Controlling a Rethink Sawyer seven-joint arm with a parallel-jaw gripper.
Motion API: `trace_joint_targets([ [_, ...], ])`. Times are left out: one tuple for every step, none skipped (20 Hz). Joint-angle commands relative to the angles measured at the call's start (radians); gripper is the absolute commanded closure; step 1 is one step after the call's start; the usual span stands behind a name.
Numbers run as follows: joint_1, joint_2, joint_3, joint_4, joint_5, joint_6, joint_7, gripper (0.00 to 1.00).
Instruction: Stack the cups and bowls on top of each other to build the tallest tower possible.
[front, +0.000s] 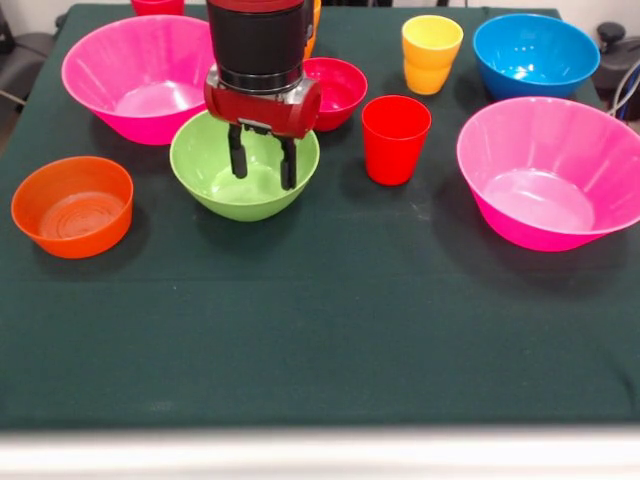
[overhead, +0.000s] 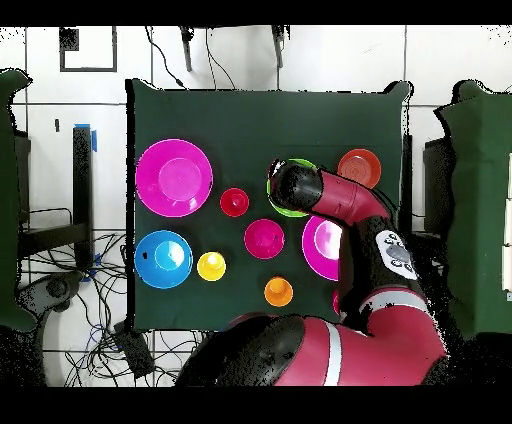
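Note:
My gripper (front: 262, 165) hangs open and empty, its fingertips down inside the lime-green bowl (front: 215, 190), which holds nothing. The small orange bowl (front: 72, 205) sits to its left. The small crimson bowl (front: 340, 90) and the red cup (front: 395, 138) are to its right. The yellow cup (front: 431, 52) and the blue bowl (front: 535, 55) stand at the far right. Two hot-pink bowls sit at the far left (front: 140, 75) and near right (front: 550, 170). The orange cup (front: 314, 25) is mostly hidden behind my arm. No vessels are stacked.
In the overhead view my arm (overhead: 350, 215) covers most of the lime-green bowl (overhead: 279, 205) and part of one pink bowl (overhead: 318, 250). The orange cup (overhead: 278, 291) stands near my base. A red rim (front: 157, 5) shows at the table's far edge.

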Motion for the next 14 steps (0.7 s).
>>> trace_joint_targets([
  [0.018,0.031,0.048,0.044,-0.002,-0.029,0.123,0.0],
  [0.014,0.024,0.053,0.057,-0.002,-0.034,0.124,0.0],
  [0.012,0.025,0.052,0.053,-0.004,-0.031,0.12,0.0],
  [0.011,0.023,0.049,0.062,-0.009,-0.036,0.119,0.0],
  [0.013,0.027,0.039,0.057,-0.014,-0.033,0.116,0.0],
  [0.011,0.031,0.035,0.064,-0.016,-0.043,0.12,0.0],
  [0.005,0.041,0.04,0.061,-0.016,-0.052,0.119,0.0],
  [-0.002,0.052,0.048,0.055,-0.018,-0.064,0.113,0.0],
  [-0.009,0.051,0.059,0.051,-0.018,-0.063,0.104,0.0],
  [-0.014,0.039,0.061,0.059,-0.02,-0.056,0.097,0.0],
  [-0.016,0.016,0.059,0.073,-0.014,-0.032,0.097,0.0],
  [-0.017,-0.008,0.057,0.088,-0.009,-0.007,0.096,0.0],
  [-0.021,-0.028,0.061,0.095,-0.002,0.015,0.093,0.0],
  [-0.029,-0.042,0.069,0.115,0.0,0.013,0.093,0.0],
])
